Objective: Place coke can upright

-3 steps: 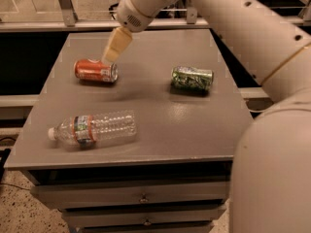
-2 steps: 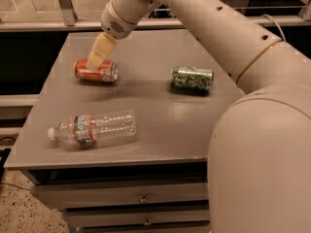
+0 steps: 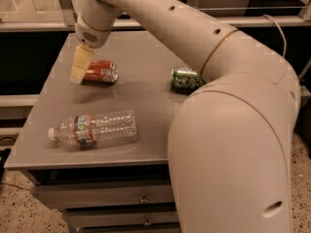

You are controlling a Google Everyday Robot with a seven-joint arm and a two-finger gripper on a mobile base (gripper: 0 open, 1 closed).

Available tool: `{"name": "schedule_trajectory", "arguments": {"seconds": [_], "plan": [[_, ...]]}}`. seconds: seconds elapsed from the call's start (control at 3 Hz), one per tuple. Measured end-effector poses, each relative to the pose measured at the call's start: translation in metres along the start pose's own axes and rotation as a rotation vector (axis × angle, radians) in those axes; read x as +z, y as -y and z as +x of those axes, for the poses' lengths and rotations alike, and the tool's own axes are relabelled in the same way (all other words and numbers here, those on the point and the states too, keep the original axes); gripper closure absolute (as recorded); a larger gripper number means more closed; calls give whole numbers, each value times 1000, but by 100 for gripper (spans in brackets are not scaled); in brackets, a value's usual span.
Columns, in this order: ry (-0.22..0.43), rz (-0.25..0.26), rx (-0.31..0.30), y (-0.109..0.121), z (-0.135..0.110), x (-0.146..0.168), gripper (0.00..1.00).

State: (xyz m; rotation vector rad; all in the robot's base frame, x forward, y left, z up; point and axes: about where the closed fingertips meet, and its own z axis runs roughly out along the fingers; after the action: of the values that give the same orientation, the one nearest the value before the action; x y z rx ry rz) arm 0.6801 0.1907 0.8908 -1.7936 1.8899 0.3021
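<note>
The coke can [image 3: 100, 72] lies on its side on the grey table [image 3: 146, 101], in the back left part, with its silver top facing right. My gripper [image 3: 80, 67] hangs from the arm above the can's left end and covers that end from view. The gripper's pale fingers [image 3: 81, 62] point down toward the table, right beside the can.
A green patterned can [image 3: 184, 78] lies on its side at the right, partly hidden by my arm. A clear plastic bottle [image 3: 95, 128] lies on its side near the front left edge. Drawers sit below the tabletop. My arm's large body fills the right foreground.
My gripper has moved left across the table and lower, from above the can's right end to its left end. The cans and bottle have not moved.
</note>
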Motion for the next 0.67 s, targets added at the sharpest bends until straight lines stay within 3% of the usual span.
{"name": "schedule_trajectory", "arguments": {"seconds": [0.67], "plan": [[-162,35,-28,7,12,23,0]]}}
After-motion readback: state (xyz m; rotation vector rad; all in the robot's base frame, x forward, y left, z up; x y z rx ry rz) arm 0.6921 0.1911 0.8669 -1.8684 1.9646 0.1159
